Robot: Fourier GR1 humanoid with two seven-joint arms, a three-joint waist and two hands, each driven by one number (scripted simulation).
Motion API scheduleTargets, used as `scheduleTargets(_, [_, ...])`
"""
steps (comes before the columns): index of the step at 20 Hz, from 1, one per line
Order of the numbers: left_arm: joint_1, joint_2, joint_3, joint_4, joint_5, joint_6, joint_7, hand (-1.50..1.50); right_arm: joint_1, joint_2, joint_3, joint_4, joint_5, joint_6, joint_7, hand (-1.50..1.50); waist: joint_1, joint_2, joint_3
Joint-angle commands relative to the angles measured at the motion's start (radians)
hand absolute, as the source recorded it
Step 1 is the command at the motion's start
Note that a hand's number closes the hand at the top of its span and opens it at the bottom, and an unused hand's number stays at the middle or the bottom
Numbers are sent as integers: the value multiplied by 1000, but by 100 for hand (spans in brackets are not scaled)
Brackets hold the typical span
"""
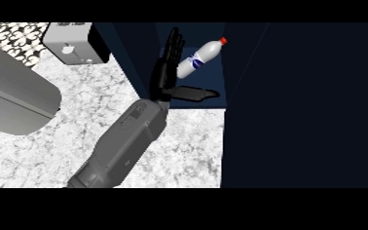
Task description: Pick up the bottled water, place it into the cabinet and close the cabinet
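We see our left hand [167, 63], fingers straight and apart, beside the clear plastic water bottle with red cap [200, 58] lying tilted inside the dark blue cabinet [141, 53]; withdrawing carelessly could nudge the bottle back out.

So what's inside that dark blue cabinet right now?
A clear plastic water bottle with a red cap leans tilted inside the dark blue cabinet. The black hand, fingers straight, reaches in beside it. The cabinet's deeper corners are too dark to tell.
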Motion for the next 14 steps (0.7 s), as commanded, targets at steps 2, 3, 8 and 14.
scheduleTargets(2, [128,0,-68,-244,-5,-10,45,-150,-23,4,-4,-92,11,-44,66,-150,18,2,0])
scheduleTargets(3, [185,8,-85,-261,-21,-36,29,-150,-26,-19,-27,-111,-40,-28,77,-150,17,4,0])
scheduleTargets(8, [309,30,-150,-461,-50,-4,68,-150,39,-43,-13,-122,37,4,20,-150,5,1,1])
scheduleTargets(14, [512,169,-181,-659,-36,-65,99,150,10,-120,44,-126,139,77,20,150,16,1,0])
